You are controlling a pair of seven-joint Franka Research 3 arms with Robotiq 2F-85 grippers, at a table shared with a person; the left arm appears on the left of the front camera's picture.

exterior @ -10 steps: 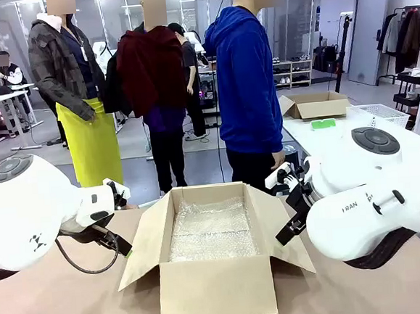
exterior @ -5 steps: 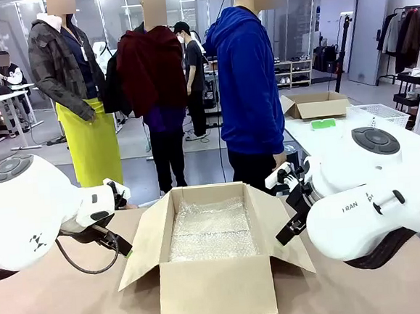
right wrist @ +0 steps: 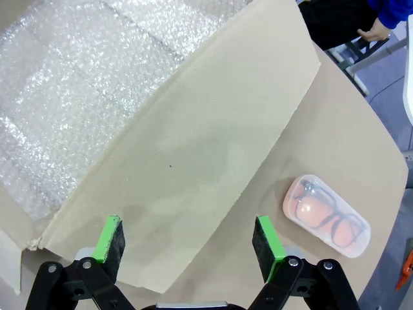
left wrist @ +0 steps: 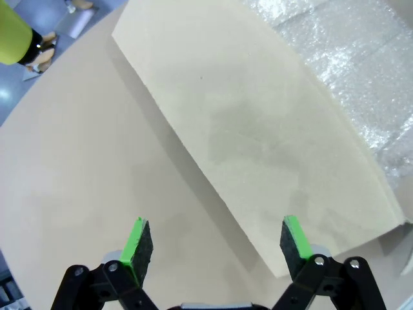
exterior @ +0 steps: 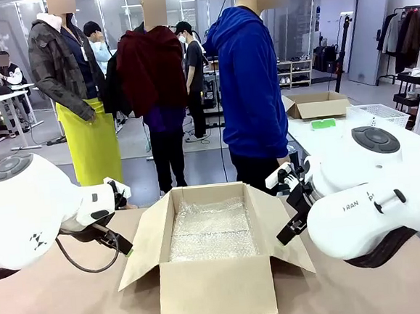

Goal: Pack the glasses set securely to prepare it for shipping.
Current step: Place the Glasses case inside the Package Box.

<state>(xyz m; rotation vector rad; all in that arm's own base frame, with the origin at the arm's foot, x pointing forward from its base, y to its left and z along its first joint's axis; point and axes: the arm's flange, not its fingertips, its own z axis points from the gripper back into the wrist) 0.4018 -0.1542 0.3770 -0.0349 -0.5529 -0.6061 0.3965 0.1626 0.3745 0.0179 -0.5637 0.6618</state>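
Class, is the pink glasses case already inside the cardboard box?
No, the pink glasses case lies on the table, outside the cardboard box.

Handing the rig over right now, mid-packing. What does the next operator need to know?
Left gripper: open, empty, above the left flap.
Right gripper: open, empty, above the right flap.
Cardboard box: open, lined with bubble wrap.
Pale pink glasses case: flat on the table just outside the right flap.
Done: box lined.
Left: nothing packed yet; put the case in, cushion it, close the flaps.
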